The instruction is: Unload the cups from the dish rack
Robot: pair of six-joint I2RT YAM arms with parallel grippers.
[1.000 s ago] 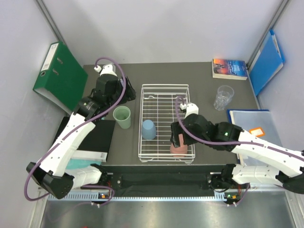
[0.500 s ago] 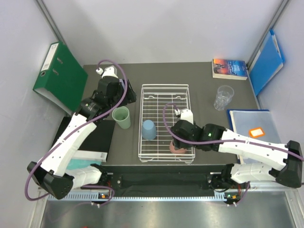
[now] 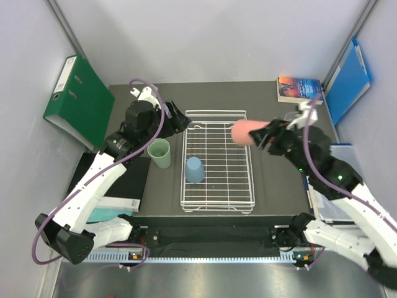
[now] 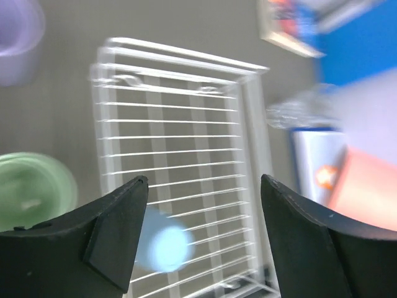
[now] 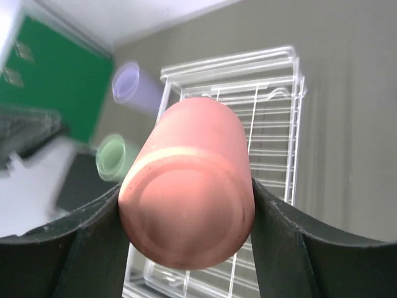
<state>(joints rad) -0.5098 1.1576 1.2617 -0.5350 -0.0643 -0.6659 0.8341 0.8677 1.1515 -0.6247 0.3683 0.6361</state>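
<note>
The salmon pink cup (image 3: pixel 245 131) lies sideways in the air over the far right corner of the dish rack (image 3: pixel 216 112), clamped in your right gripper (image 5: pixel 186 211); your left gripper (image 4: pixel 201 230) hangs above the rack, jaws apart and empty. A light blue cup (image 3: pixel 194 169) sits upside down in the rack. You can read nothing on the book (image 3: pixel 300 89) or green binder (image 3: pixel 77 99); the clear glass (image 4: pixel 294 112) is blurred.

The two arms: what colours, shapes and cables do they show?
The left arm and the right arm have smooth white shells and black joints. A purple cable loops along each. The left tool and right tool have broad black fingers.
</note>
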